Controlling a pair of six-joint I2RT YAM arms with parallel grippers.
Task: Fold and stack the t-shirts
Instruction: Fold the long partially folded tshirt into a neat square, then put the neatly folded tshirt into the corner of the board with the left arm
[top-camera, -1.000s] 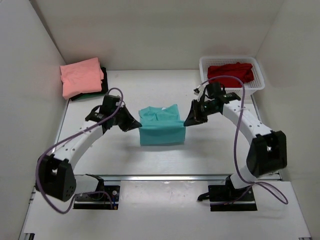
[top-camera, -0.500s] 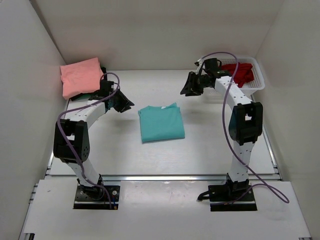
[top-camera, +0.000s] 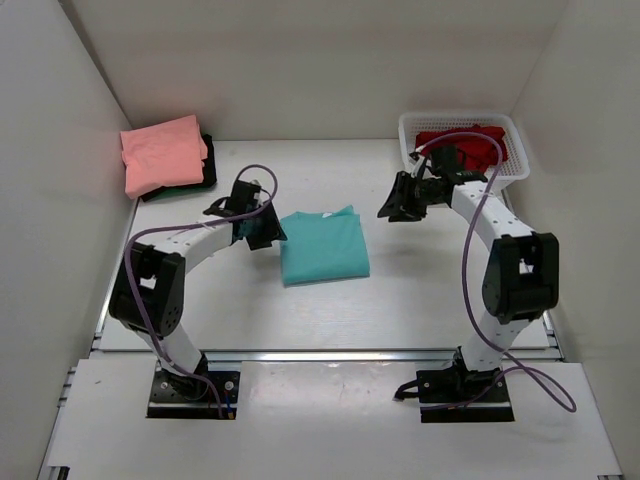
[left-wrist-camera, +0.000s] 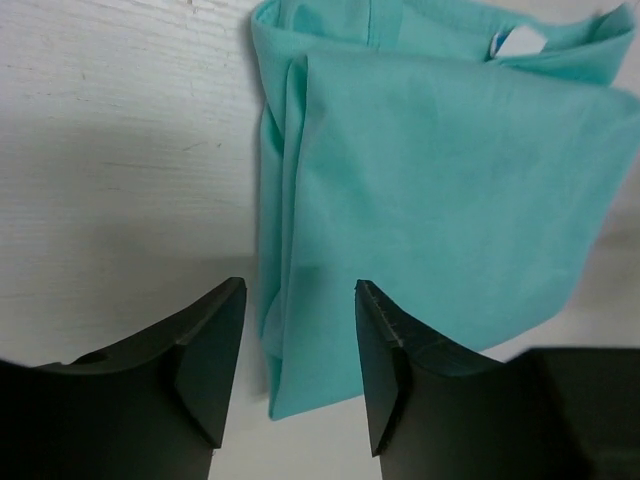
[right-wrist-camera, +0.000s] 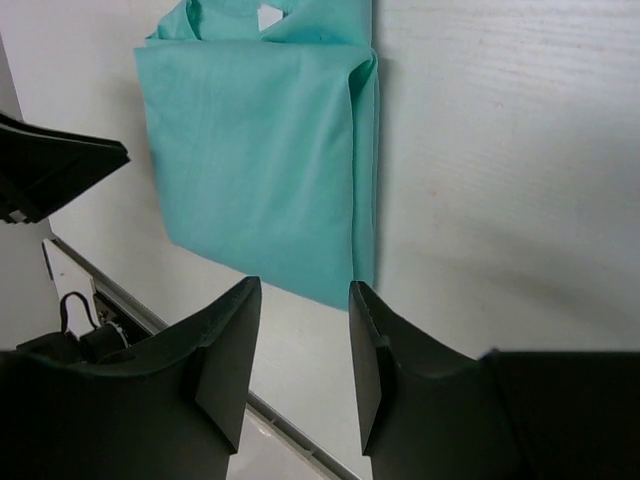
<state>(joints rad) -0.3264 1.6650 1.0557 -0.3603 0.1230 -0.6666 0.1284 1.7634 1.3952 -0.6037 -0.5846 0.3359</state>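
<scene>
My left gripper (top-camera: 262, 227) and right gripper (top-camera: 392, 206) flank the folded teal t-shirt (top-camera: 323, 247), jaws parted and empty, leaving it flat, probably ready for stacking.

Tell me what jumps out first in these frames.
The folded teal t-shirt lies flat mid-table, with the left gripper and right gripper open on either side of it, holding nothing. Next comes the salmon pink shirt stacked on a dark shirt in the far left corner. The red shirt sits bunched in the white basket at far right.
</scene>
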